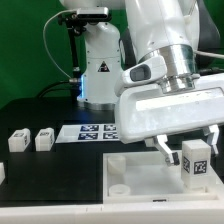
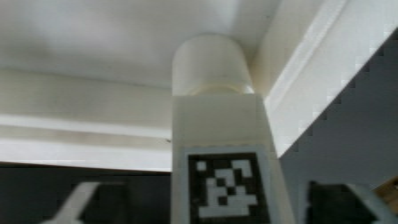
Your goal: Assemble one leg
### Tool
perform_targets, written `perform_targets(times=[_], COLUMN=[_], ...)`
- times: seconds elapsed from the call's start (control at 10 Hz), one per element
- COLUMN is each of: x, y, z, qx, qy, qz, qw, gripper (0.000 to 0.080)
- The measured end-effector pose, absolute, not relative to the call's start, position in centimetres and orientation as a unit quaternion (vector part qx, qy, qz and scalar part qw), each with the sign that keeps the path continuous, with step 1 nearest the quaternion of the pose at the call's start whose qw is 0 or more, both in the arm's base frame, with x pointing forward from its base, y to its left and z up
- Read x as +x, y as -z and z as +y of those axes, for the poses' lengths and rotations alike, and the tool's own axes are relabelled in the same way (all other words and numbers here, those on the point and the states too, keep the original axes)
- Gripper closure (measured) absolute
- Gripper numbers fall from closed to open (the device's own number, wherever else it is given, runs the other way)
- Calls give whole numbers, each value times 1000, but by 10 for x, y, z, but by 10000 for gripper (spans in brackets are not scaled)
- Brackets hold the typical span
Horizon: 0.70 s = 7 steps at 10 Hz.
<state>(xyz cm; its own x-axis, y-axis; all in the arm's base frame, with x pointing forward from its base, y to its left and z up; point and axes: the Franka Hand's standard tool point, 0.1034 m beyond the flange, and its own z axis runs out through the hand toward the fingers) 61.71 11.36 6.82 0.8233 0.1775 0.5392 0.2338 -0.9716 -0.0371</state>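
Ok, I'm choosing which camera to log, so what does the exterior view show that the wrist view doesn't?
Only the exterior view: two loose legs on the table, the marker board and the arm. Only the wrist view: the panel's round socket under the leg at the gripper, close up. Both: that tagged leg and the white panel.
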Motion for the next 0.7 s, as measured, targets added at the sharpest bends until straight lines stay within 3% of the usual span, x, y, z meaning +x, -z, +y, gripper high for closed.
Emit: perform_targets(times=[0.1, 0.2, 0.7], x=[617, 617, 617], y=[-68, -68, -68], z=[114, 114, 114], qx=[-953, -953, -953], qy=[277, 277, 277], qz=[-108, -108, -108], qw=[51, 51, 51], gripper=[251, 168, 151])
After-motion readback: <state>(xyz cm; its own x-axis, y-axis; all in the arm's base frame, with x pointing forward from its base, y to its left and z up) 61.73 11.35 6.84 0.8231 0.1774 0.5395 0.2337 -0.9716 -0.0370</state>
